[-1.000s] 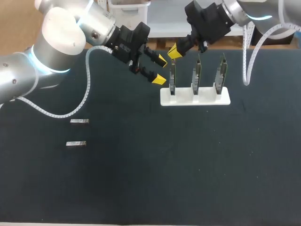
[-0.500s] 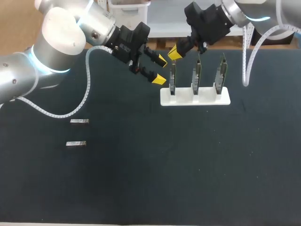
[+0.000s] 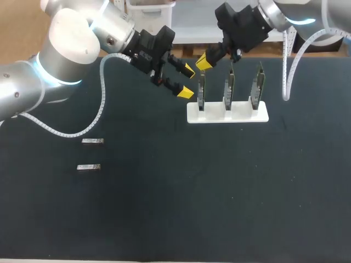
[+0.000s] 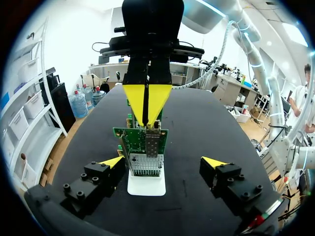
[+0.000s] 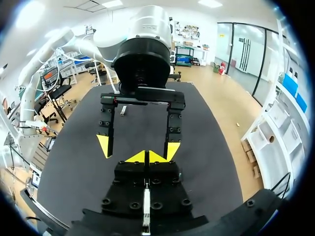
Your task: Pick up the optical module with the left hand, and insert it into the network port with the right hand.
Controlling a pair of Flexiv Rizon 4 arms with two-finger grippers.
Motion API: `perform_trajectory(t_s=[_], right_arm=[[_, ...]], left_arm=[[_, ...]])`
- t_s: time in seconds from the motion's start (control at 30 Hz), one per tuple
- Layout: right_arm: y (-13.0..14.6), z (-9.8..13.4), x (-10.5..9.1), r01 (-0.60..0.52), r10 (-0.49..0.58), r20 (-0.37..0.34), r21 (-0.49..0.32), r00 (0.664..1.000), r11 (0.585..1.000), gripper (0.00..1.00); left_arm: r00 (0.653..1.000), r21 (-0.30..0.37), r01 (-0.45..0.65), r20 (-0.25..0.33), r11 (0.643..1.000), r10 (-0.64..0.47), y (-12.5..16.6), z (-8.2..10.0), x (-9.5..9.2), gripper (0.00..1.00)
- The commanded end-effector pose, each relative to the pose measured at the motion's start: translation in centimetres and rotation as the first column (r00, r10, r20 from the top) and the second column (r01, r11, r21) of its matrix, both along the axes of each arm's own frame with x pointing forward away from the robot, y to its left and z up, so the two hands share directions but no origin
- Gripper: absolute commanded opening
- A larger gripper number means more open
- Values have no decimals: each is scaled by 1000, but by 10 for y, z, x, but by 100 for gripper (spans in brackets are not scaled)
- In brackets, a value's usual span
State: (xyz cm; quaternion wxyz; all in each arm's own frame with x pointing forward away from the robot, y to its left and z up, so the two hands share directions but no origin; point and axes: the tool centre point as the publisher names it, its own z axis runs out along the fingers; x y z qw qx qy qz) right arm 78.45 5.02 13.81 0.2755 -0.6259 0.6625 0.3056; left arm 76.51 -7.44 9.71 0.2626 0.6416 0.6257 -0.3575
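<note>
Currently seeing L gripper (image 3: 187,81) spread wide w/ nothing held, tips just beside leftmost card (image 4: 141,147) in white rack (image 3: 227,112). Seeing R gripper (image 3: 203,61) pinched tight over that card's port (image 4: 153,143); can't tell if gripping anything. Spotting nearer module (image 3: 92,141) & farther module (image 3: 88,166) flat on table (image 3: 192,192), well apart from both grippers.

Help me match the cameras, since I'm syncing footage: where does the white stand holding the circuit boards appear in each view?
Head view: the white stand is at the far side, right of the middle, below the right hand.
Left wrist view: it is straight ahead of the left hand, under the right hand.
Right wrist view: it is not visible; the right hand covers it.
Shared landmark: the right hand's closed yellow tips.
</note>
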Motion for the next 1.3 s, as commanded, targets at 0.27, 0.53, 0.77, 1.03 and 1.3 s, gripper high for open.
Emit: perform_trajectory(t_s=[0.27,0.53,0.77,1.03,1.3], right_arm=[[-1,-9,4,5,-5,-15,12,1000,1000,0],[0,10,2,0,-1,11,51,1000,999,0],[-6,33,3,-3,2,4,131,1000,991,0],[-41,45,4,-2,-2,22,151,1000,988,0],[-74,39,-1,-20,21,-3,132,1000,991,0]], left_arm=[[1000,2,2,-2,1000,-2,-1,0,2,100],[1000,2,2,-2,1000,-2,-1,0,2,100],[1000,2,2,-2,1000,-2,-1,0,2,100],[1000,2,2,-2,1000,-2,-1,0,2,100],[1000,2,2,-2,1000,-2,-1,0,2,100]])
